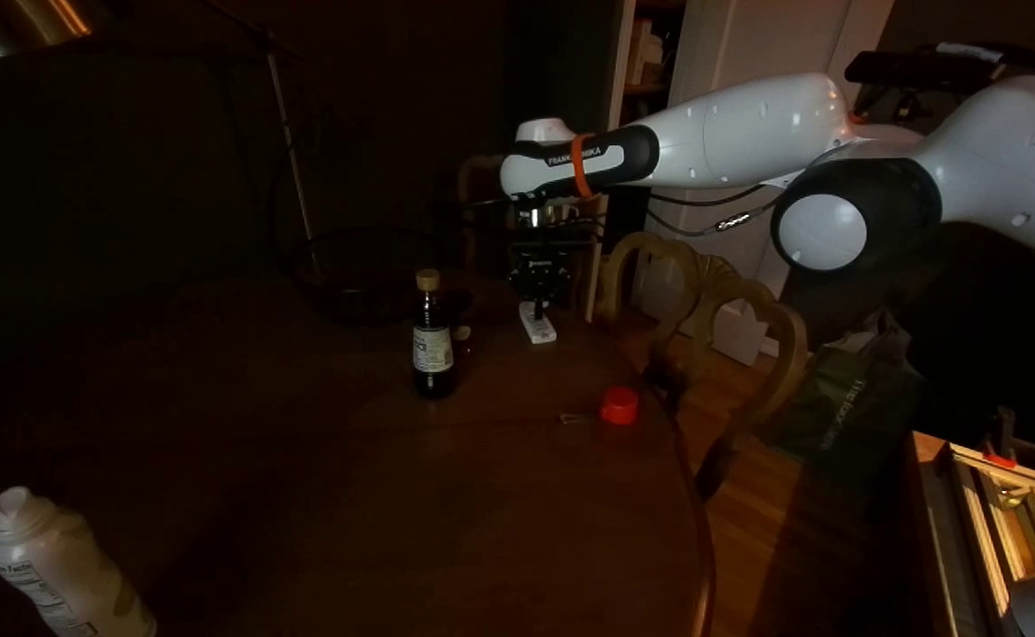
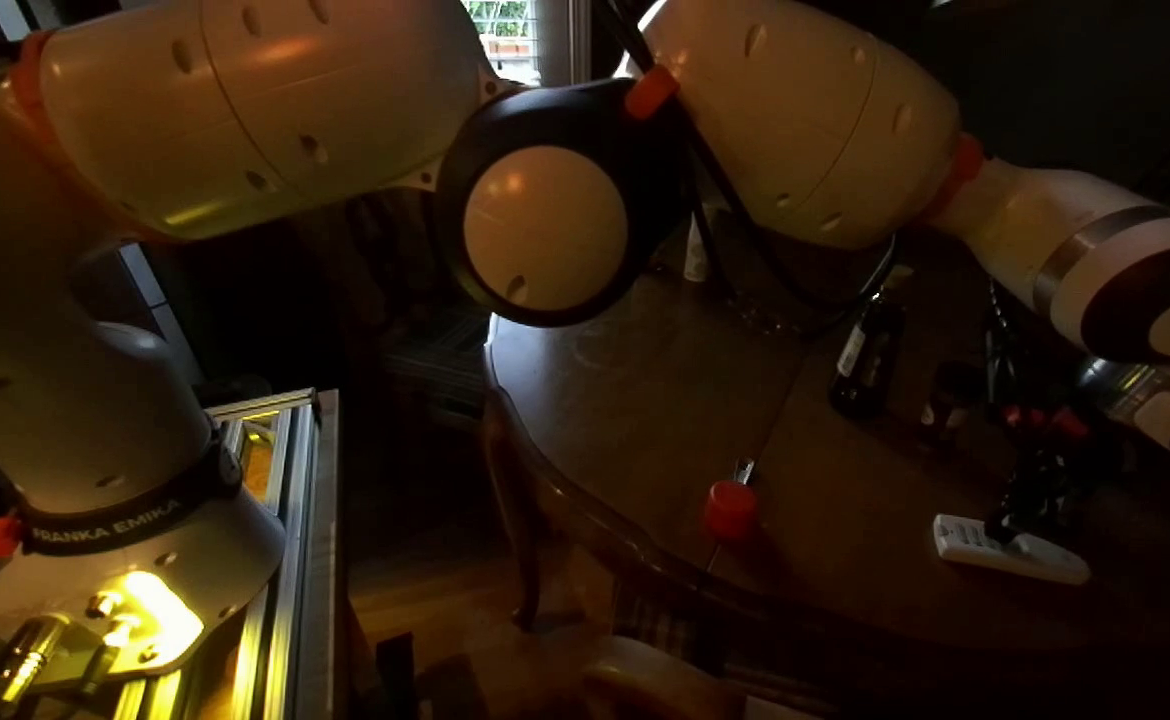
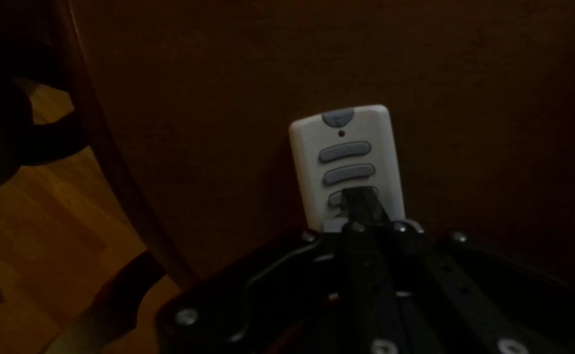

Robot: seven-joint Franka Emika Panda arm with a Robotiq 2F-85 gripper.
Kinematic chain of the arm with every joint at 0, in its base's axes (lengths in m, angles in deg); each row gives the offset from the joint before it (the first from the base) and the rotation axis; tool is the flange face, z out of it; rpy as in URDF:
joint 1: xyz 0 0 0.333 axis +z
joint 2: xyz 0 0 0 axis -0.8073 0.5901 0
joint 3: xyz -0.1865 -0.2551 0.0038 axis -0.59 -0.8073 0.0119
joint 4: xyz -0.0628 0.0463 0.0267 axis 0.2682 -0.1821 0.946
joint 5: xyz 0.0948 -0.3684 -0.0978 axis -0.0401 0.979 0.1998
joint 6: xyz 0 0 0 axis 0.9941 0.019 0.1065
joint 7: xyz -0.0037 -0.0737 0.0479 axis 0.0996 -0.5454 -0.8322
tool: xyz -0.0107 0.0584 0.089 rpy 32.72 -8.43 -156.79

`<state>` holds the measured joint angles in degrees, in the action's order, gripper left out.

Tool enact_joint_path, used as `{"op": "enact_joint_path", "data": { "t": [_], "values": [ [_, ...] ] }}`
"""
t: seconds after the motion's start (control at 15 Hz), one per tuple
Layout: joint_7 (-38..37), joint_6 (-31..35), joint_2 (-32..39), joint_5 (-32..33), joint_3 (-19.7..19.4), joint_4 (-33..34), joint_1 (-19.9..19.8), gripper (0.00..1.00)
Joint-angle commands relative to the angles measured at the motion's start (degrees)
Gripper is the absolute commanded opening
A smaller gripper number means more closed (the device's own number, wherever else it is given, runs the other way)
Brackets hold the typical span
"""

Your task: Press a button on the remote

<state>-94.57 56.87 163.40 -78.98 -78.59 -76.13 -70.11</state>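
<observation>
The remote is a slim whitish bar with grey oblong buttons. It lies flat on the dark wooden table (image 1: pixel 305 495) and shows in both exterior views (image 1: pixel 540 333) (image 2: pixel 1043 560) and in the wrist view (image 3: pixel 383 162). My gripper (image 3: pixel 365 196) is shut, its black fingertips together with nothing between them. The tips point down over the middle of the remote and cover most of one grey button. They appear to touch it, but I cannot tell whether the button is pressed in. My gripper also shows in both exterior views (image 1: pixel 538 311) (image 2: pixel 1003 530). The remote's near end is hidden behind the gripper.
A dark bottle (image 1: pixel 433 354) with a white label stands left of the remote in an exterior view, a small dark jar (image 2: pixel 950 395) near it. A red object (image 1: pixel 620 405) lies near the table edge. A white bottle (image 1: pixel 66 566) and a wooden chair (image 1: pixel 770 380) are also there.
</observation>
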Motion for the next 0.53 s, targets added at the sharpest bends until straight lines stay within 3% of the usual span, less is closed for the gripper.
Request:
{"op": "enact_joint_path", "data": {
  "t": [0.0,0.47],
  "values": [
    [-1.0,-2.5,2.3,-1.0,0.8,3.7,-1.0,0.0],
    [-0.1,-2.3,2.2,-1.2,1.2,4.3,-1.1,0.0]
  ]
}}
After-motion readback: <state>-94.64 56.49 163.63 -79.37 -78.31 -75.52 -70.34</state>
